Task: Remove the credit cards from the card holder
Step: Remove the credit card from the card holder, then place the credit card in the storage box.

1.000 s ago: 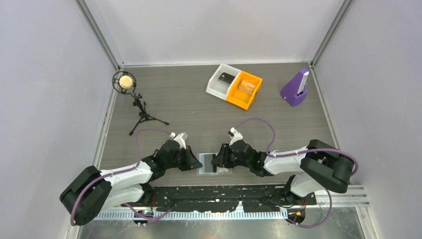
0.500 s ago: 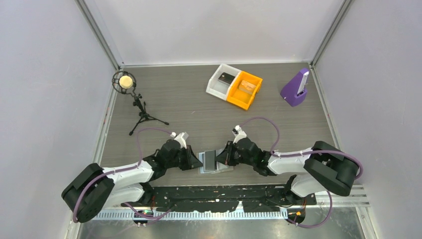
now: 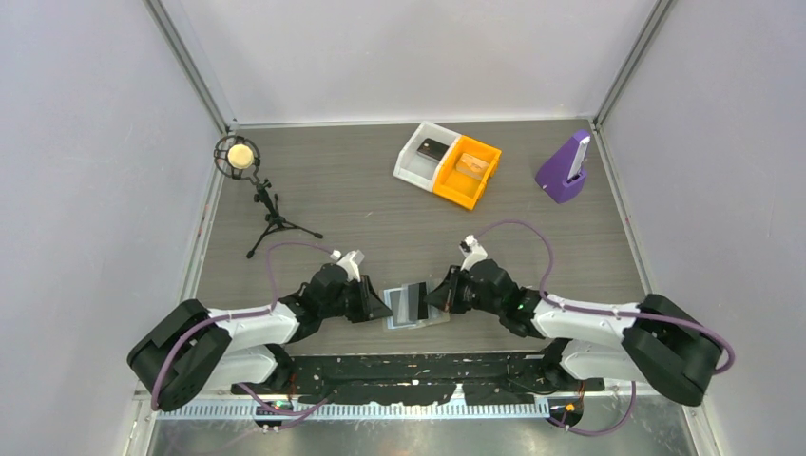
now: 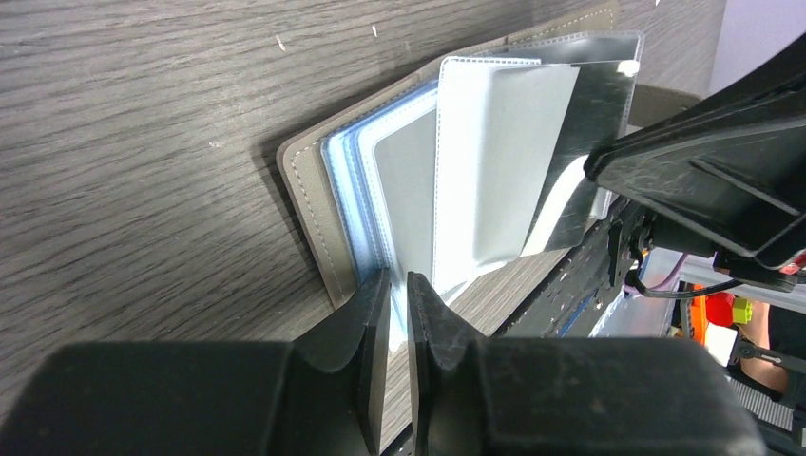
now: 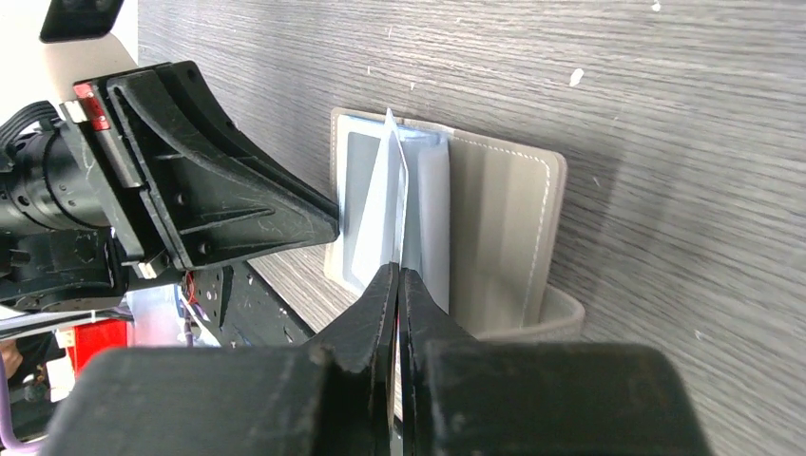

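The card holder (image 3: 415, 315) lies open near the table's front edge, grey-brown outside (image 4: 314, 204) with light blue sleeves inside. My left gripper (image 4: 397, 285) is shut on the near edge of a light blue sleeve, pinning the holder; it also shows in the top view (image 3: 383, 309). My right gripper (image 5: 396, 275) is shut on the edge of a clear plastic sleeve (image 5: 391, 180), seen edge-on and standing up from the other sleeves. In the left wrist view this sleeve's stitched edge shows. The holder's tab (image 5: 561, 318) curls at its right edge.
A white bin (image 3: 415, 163) and an orange bin (image 3: 453, 185) stand joined at the back centre. A purple stand (image 3: 564, 169) is at the back right. A microphone on a tripod (image 3: 238, 157) is at the back left. A black mat (image 3: 409, 366) lines the front edge.
My right gripper has moved right and a little back, lifting one of the holder's sleeves and turning it to the right. My left gripper has stayed on the holder, shifting slightly right.
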`<state>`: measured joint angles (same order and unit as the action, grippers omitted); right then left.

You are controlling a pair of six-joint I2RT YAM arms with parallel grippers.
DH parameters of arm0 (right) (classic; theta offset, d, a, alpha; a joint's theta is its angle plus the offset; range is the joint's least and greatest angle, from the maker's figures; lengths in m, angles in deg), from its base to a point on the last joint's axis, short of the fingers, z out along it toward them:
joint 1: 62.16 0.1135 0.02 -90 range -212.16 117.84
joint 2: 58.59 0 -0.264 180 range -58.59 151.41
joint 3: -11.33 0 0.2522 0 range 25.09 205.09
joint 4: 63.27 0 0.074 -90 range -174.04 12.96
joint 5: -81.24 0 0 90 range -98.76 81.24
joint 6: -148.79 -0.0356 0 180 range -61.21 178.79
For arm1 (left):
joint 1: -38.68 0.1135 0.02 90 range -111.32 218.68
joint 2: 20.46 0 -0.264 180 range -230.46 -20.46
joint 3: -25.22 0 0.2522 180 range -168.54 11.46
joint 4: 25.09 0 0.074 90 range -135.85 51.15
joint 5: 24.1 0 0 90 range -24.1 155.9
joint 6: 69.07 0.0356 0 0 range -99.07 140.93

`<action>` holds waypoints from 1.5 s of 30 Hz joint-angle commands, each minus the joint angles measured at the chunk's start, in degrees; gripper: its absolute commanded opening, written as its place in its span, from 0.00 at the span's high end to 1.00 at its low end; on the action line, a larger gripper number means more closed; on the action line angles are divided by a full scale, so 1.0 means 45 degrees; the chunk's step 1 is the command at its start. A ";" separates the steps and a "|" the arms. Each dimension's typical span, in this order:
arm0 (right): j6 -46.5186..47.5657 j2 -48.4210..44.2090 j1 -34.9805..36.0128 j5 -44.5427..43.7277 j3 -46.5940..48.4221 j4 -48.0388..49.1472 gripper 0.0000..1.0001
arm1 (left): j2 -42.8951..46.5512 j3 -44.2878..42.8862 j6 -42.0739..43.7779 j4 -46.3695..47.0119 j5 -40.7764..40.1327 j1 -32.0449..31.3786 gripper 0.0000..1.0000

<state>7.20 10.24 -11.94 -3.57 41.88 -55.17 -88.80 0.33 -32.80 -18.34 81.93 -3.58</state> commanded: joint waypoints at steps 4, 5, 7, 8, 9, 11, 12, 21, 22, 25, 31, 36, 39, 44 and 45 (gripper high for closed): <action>0.1416 -0.2567 -0.0199 -0.1094 0.0713 -0.3489 0.95 | 0.0150 -0.0226 0.0593 -0.1486 -0.0370 -0.0042 0.84; 0.1499 -0.2964 -0.0216 -0.1104 0.0807 -0.3804 0.95 | 0.0198 -0.0292 0.0608 -0.1552 -0.0344 -0.0042 0.83; 0.1806 -0.3492 -0.0209 -0.1616 0.0978 -0.4222 0.95 | 0.0381 -0.0542 0.0664 -0.1954 -0.0335 -0.0042 0.82; 0.2180 -0.3653 -0.0215 -0.1840 0.1054 -0.4355 0.95 | 0.0527 -0.0695 0.0697 -0.2155 -0.0315 -0.0042 0.79; 0.2409 -0.3924 -0.0210 -0.1946 0.1268 -0.4607 0.95 | 0.0709 -0.0866 0.0725 -0.2349 -0.0278 -0.0042 0.77; 0.3395 -0.4161 -0.0208 -0.2300 0.1787 -0.5294 0.95 | 0.1076 -0.1289 0.0792 -0.2898 -0.0229 -0.0042 0.70; 0.3622 -0.4257 -0.0213 -0.2544 0.1996 -0.5585 0.95 | 0.1261 -0.1548 0.0838 -0.3259 -0.0219 -0.0042 0.67; 0.7864 -0.4549 0.0205 -0.2700 0.3678 -0.5221 0.95 | 0.3331 -0.3782 0.0847 -0.6569 -0.0435 -0.0035 0.45; 0.8356 -0.4656 0.0608 -0.3127 0.3569 -0.4491 0.95 | 0.3560 -0.4235 0.0862 -0.7080 -0.0778 -0.0024 0.43; 1.0915 -0.4689 0.2012 -0.4998 0.3368 -0.3431 0.95 | 0.4204 -0.5494 0.0864 -0.8900 -0.1529 -0.0023 0.35; 1.5086 -0.3666 0.4995 -0.8295 0.3413 -0.1869 0.95 | 0.5184 -0.6927 -0.0332 -0.9595 -0.2038 -0.0013 0.22; 1.6290 -0.2667 0.6184 -1.0095 0.3761 -0.1212 0.95 | 0.5176 -0.7403 -0.1191 -0.9904 -0.1803 -0.0003 0.18; 1.6759 -0.2188 0.6813 -1.0724 0.3865 -0.0643 0.95 | 0.5053 -0.7136 -0.1580 -0.9542 -0.1566 -0.0003 0.18; 1.7272 -0.1634 0.7579 -1.1216 0.3988 -0.0119 0.95 | 0.4624 -0.6686 -0.2097 -0.8885 -0.1236 -0.0003 0.20; 1.7380 -0.1542 0.7690 -1.1253 0.4047 -0.0086 0.95 | 0.4569 -0.6568 -0.2223 -0.8615 -0.1158 -0.0003 0.20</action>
<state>81.53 2.20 20.73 -49.68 56.88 -61.35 -67.33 -30.91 -39.71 -60.74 74.85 -3.58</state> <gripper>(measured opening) 0.069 0.806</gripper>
